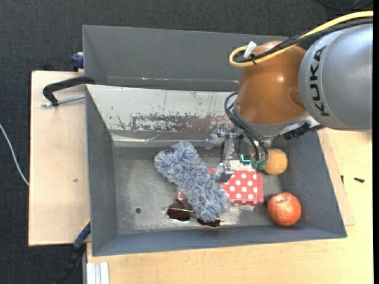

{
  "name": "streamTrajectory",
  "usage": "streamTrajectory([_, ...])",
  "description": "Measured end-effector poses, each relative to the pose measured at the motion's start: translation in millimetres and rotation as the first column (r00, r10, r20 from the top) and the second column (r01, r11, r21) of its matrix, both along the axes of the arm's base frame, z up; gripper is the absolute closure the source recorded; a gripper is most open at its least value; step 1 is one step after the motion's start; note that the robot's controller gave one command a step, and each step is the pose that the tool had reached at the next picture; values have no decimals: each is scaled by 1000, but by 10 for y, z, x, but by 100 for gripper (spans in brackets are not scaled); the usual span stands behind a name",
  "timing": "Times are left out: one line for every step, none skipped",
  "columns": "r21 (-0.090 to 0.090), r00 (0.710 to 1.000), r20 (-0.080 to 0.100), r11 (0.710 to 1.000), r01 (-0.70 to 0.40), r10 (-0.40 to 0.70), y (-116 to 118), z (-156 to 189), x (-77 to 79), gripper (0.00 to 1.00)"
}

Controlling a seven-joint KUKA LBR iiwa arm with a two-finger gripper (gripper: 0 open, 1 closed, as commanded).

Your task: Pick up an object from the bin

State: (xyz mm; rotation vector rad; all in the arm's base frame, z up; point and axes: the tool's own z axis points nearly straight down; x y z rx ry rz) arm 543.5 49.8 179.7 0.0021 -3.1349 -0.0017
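The jaws hang over the upper left corner of the red polka-dot box (244, 188). A blue fuzzy cloth (192, 179) lies against the box's left side. I cannot tell how wide the jaws stand.

- Grey metal bin (112, 176) fills the middle of the frame; all loose things lie in its lower half.
- Arm enters from the upper right, orange cover (269, 90) at its wrist.
- Gripper (227, 165) is low in the bin, right of centre, above the seam where the fuzzy cloth meets the red box.
- Fuzzy cloth (189, 179), blue-grey and shaggy, runs diagonally through the centre.
- Red box (246, 188) with white dots touches the cloth's right side.
- Small orange fruit (276, 162) sits just right of the gripper.
- Red apple (284, 209) is at lower right, near the box.
- Dark sunglasses (179, 213), partly under the cloth's lower end; identification uncertain.
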Motion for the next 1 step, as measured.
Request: streamTrajectory([1, 1000, 8, 1000, 1, -1, -2, 43, 18, 0])
